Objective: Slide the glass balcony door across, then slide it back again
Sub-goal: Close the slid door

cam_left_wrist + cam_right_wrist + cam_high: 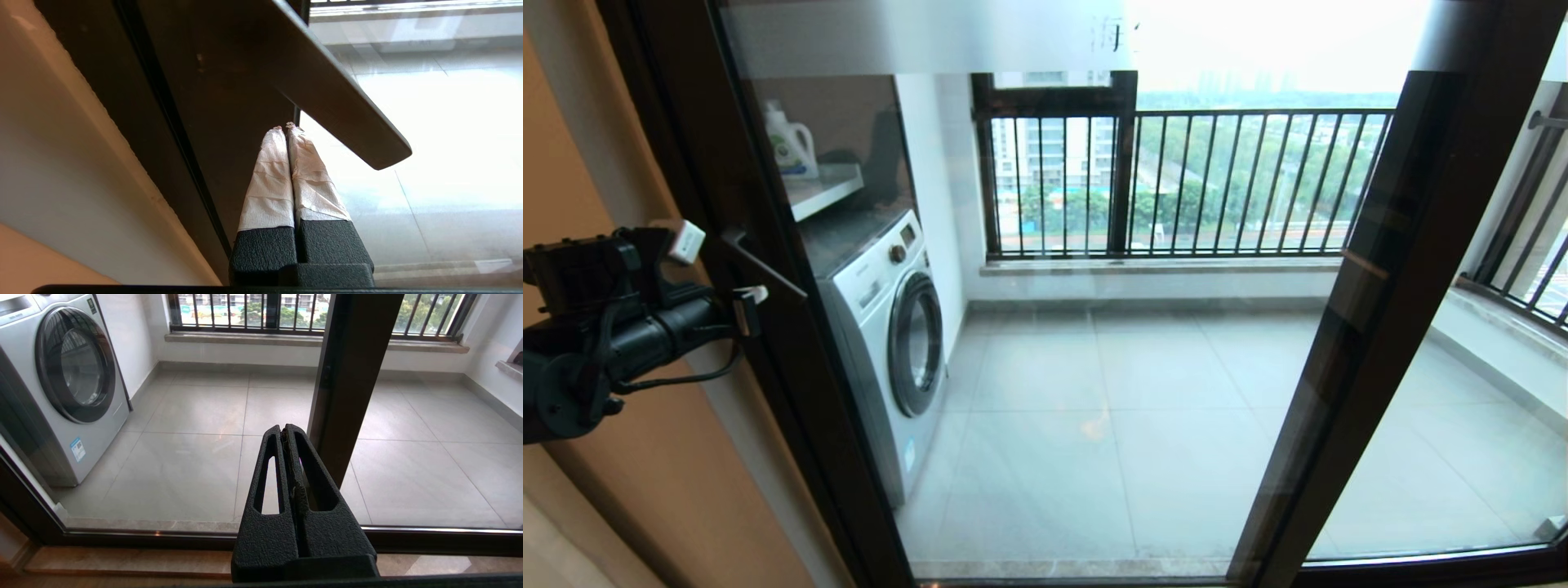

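Note:
The glass balcony door (1094, 367) fills the head view, with a frosted strip with characters along its top. Its dark left stile (768, 351) stands against the tan wall. The black bar handle (764, 263) juts from that stile. My left gripper (750, 304) is shut just below the handle. In the left wrist view its taped fingertips (284, 128) press together with nothing between them. They rest at the stile's edge beside the handle (339, 102). My right gripper (284, 430) is shut and empty, low before the glass, near a dark upright frame (351, 375). It is out of the head view.
Behind the glass are a washing machine (890, 343), a shelf with a detergent bottle (791, 143), a tiled balcony floor and a black railing (1217, 180). A second dark upright (1380, 327) crosses the right side. The door track (122, 535) runs along the floor.

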